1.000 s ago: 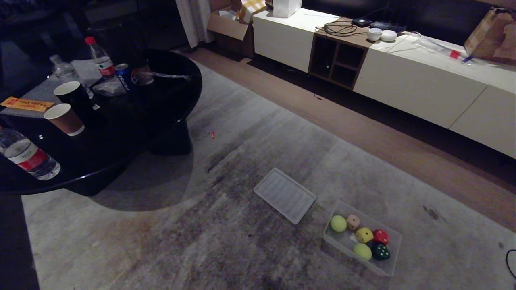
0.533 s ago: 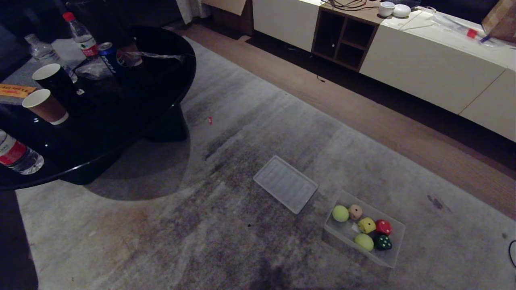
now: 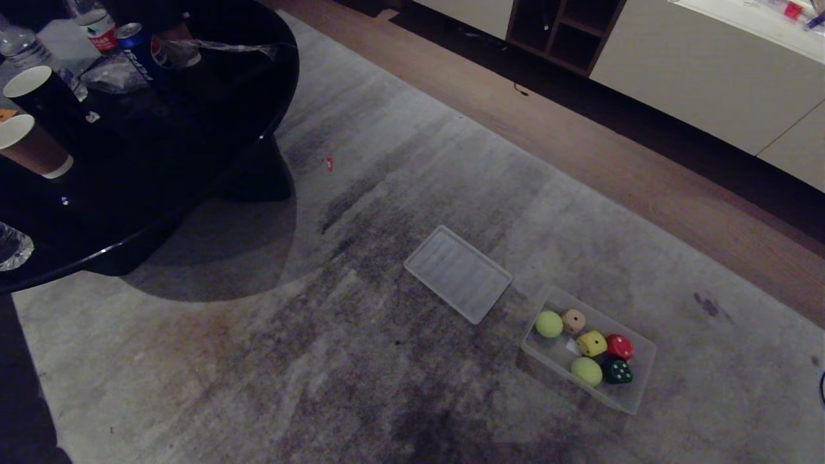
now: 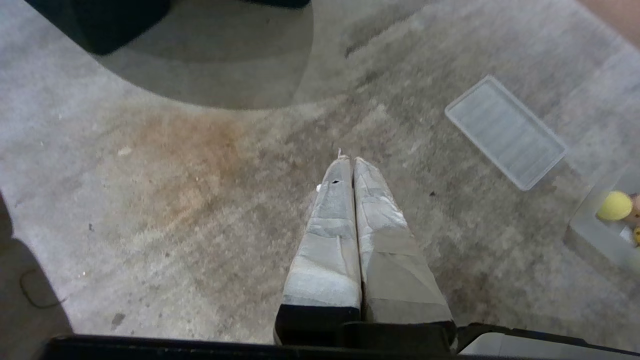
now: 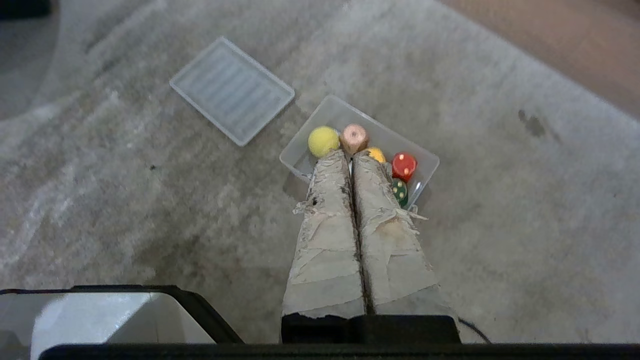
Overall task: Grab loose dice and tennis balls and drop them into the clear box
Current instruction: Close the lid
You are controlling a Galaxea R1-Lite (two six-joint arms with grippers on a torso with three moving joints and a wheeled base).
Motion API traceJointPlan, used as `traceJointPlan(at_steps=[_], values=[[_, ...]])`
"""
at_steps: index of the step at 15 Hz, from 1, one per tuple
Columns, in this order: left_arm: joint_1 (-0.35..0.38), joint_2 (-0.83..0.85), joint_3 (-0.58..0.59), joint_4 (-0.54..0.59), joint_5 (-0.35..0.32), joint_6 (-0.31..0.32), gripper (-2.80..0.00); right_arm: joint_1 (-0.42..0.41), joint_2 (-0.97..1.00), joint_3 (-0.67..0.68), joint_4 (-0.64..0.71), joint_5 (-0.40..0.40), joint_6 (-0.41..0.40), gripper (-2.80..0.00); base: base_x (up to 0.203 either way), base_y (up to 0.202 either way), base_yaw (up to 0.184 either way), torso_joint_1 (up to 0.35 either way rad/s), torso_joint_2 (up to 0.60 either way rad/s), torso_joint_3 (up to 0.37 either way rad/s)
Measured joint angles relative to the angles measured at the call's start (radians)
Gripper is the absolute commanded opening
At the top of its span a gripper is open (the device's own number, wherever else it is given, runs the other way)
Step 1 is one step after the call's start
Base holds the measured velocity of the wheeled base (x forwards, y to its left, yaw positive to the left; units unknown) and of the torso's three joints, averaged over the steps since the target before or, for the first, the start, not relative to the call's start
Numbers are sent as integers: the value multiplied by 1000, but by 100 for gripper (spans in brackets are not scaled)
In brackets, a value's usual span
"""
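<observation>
Right gripper (image 5: pixel 352 156): taped fingers (image 5: pixel 327 240) pressed flat together, nothing between them, hanging above the rug (image 5: pixel 125 210). The box (image 5: pixel 430 161) lies just past the fingertips, partly hidden behind them. Visible inside it: a tennis ball (image 5: pixel 323 141), beige die (image 5: pixel 354 138), yellow die (image 5: pixel 376 154), red die (image 5: pixel 404 165), green die (image 5: pixel 399 190). The lid (image 5: pixel 231 90) lies flat on the rug, further off and to one side of the box, not touching it.

Left gripper (image 4: pixel 348 160): fingers likewise closed, empty, over bare rug. Lid well off to one side of the tips; box corner at the frame edge beyond it.

Head view: neither arm visible. Box holds two balls, the second ball (image 3: pixel 586 371) beside the green die. Black table (image 3: pixel 193 161) with cups (image 3: pixel 32 145) stands well away.
</observation>
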Motion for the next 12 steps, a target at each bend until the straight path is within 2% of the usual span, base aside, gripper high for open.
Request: traceJointPlan(at_steps=[12], values=[[0, 0, 0, 0, 0, 1, -280, 0, 0, 0, 0, 3, -4, -280, 0, 0, 0, 3, 2, -199]])
